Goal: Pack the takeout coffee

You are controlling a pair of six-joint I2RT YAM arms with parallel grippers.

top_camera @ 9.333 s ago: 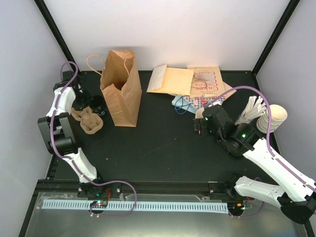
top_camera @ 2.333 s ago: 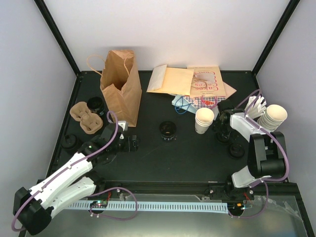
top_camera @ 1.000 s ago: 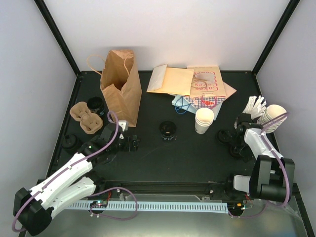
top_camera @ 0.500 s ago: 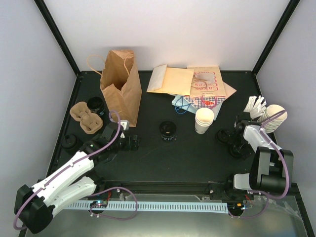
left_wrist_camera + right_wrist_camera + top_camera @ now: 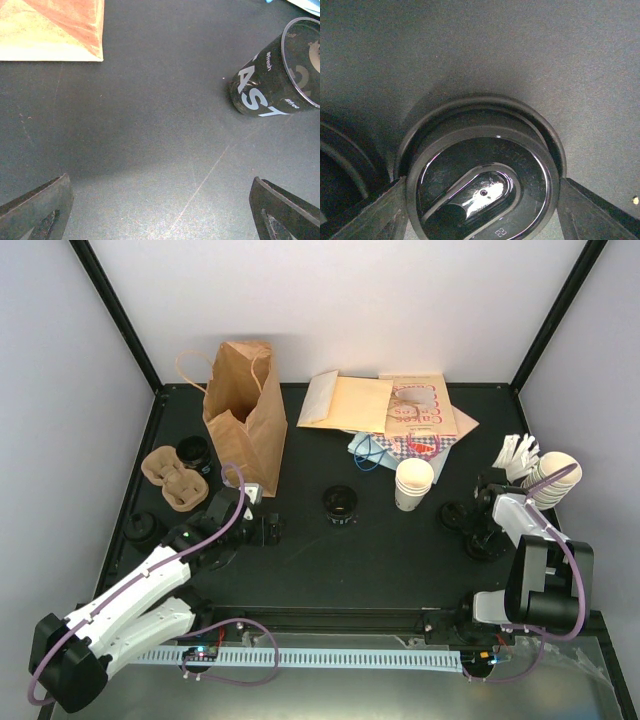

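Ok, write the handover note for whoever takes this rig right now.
Left gripper: open, empty, above bare table near the black cup.
Right gripper: jaws straddle a loose black lid at far right; grip not confirmed.
Takeout coffee: upright, lidless, right of centre.
Paper bag: standing open, back left.
Done: nothing packed.
Left: probably lid the coffee, then bag it.
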